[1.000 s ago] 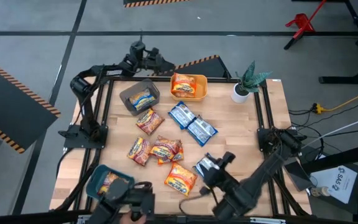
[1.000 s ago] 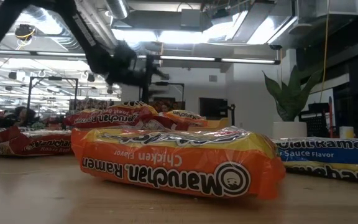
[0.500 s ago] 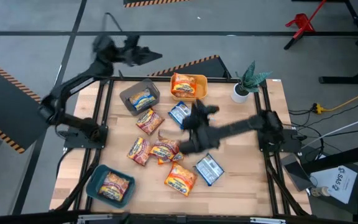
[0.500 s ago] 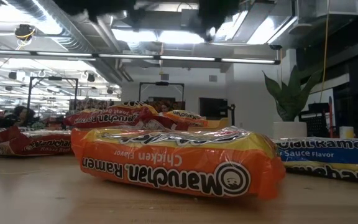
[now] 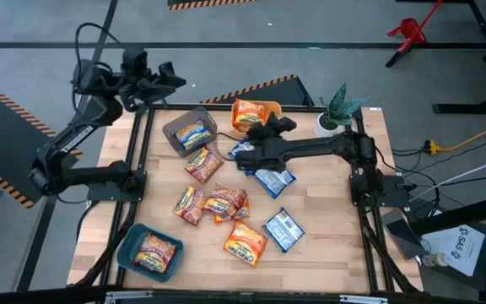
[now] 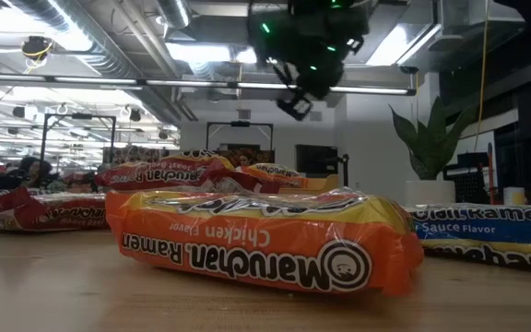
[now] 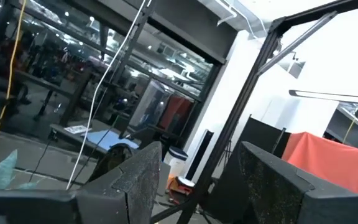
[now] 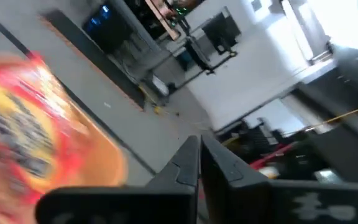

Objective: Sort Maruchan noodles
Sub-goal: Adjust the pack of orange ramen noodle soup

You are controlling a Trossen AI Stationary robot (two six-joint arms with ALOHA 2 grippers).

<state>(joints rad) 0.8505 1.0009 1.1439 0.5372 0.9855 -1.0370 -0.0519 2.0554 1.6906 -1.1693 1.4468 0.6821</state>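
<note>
The right gripper (image 5: pixel 278 127) hangs just beside the yellow-orange bin (image 5: pixel 256 116), over the near edge of it, and its fingers (image 8: pixel 194 163) are pressed together with nothing between them, so I'd guess it is between packets, not carrying one. That bin already holds an orange packet (image 5: pixel 251 115), the grey bin (image 5: pixel 189 131) next to it another, and the teal bin (image 5: pixel 150 251), well away from the yellow-orange bin at the table's opposite corner, one more; the colours seem to be parted bin by bin. Most of the Maruchan noodles (image 5: pixel 213 203) lie loose on the table (image 5: pixel 327 228), a cluster of red and orange packets spread between the yellow-orange bin and the teal one. Two blue packets (image 5: pixel 272 178) sit close below the yellow-orange bin, under the arm, long axes slanting diagonally across the table; a third blue packet (image 5: pixel 283 229) lies farther off, slanted the same way. The left gripper (image 5: pixel 163 76) waits beyond the table's edge, past the grey bin, its fingers (image 7: pixel 138 180) parted and bare.
</note>
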